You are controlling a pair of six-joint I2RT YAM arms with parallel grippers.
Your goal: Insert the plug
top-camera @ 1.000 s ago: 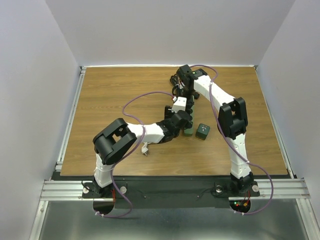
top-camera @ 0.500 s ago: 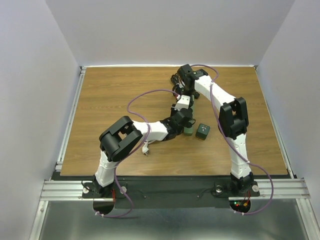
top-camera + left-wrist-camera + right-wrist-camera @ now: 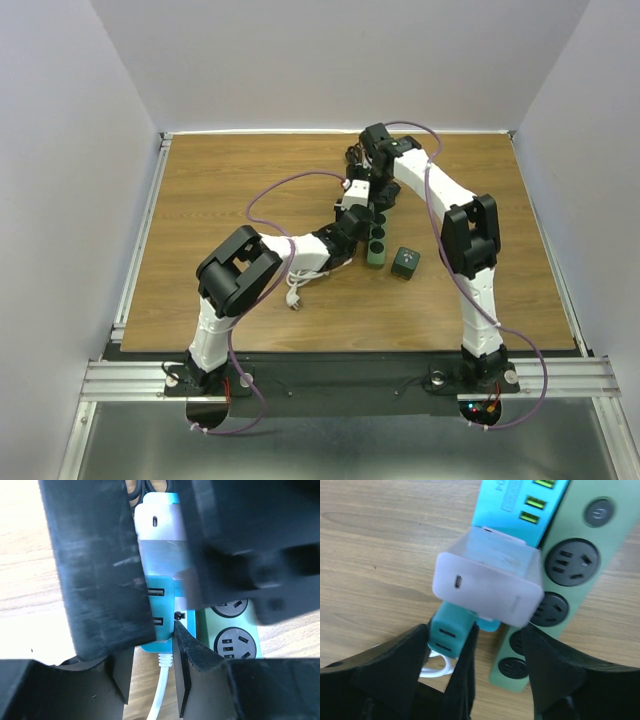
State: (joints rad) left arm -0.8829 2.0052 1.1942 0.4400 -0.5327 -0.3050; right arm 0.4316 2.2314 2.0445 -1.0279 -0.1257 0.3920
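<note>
**Top view.** On the wood-grain table (image 3: 220, 200), the left gripper (image 3: 350, 220) and the right gripper (image 3: 368, 197) meet mid-table, almost touching. We cannot see the plug (image 3: 355, 190), hidden between them. Just right of the left gripper lies a long, matte green power strip (image 3: 376, 245), and beyond that a small dark green cube (image 3: 405, 262). Behind the left gripper, toward its own arm, a white cord (image 3: 294, 296) lies on the wood.

**Left wrist.** The left gripper is clenched on the near end of a flat, glossy blue USB strip (image 3: 159, 622), where we count two rectangular ports. The cord leaves the strip between the fingers. Just ahead of the fingertips the plug stands on the blue strip. It is frosted plastic with rounded corners and a small oval port. Broad, scuffed black fingers (image 3: 95, 570) of the right gripper flank it. The green strip, with round sockets, lies against the blue strip on the gripper's right.

**Right wrist.** The right gripper's fingers are spread wide and grip nothing. The plug sits ahead of them on the blue strip. We cannot tell whether it is fully seated.
</note>
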